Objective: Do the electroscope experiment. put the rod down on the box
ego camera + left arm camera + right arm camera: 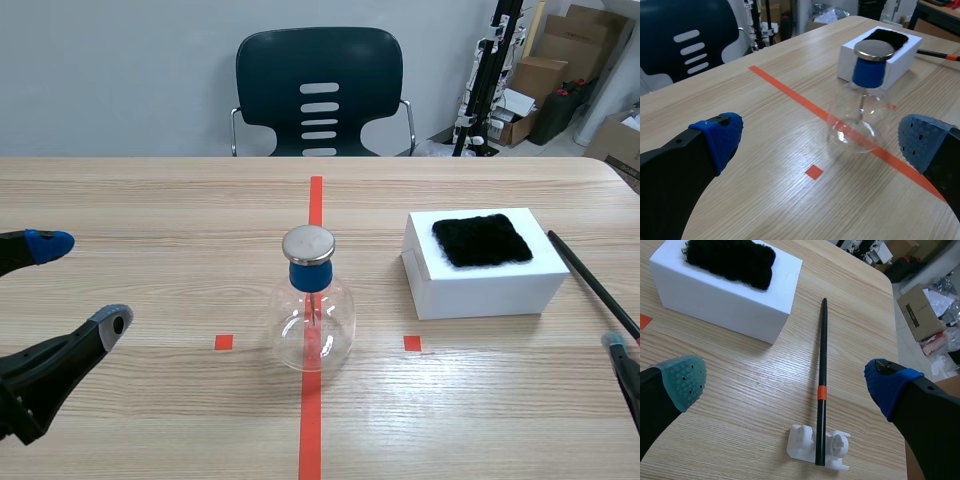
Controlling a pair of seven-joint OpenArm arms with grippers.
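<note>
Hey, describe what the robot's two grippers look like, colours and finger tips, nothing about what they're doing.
Both arms are black, each ending in two thick, tapering black fingers. The left gripper has one bright blue tip and one dotted blue-grey tip. The right gripper has mismatched dotted pads: one grey-green, one blue. No cables or printed markings show.

Mid-table: electroscope flask [313, 305]. Right of it: box [490, 292], cloth pad [481, 240] on top. Right of box, apart: rod [822, 370] on table [740, 390] (near end in small stand [805, 447]). Behind table: chair [319, 90].
</note>
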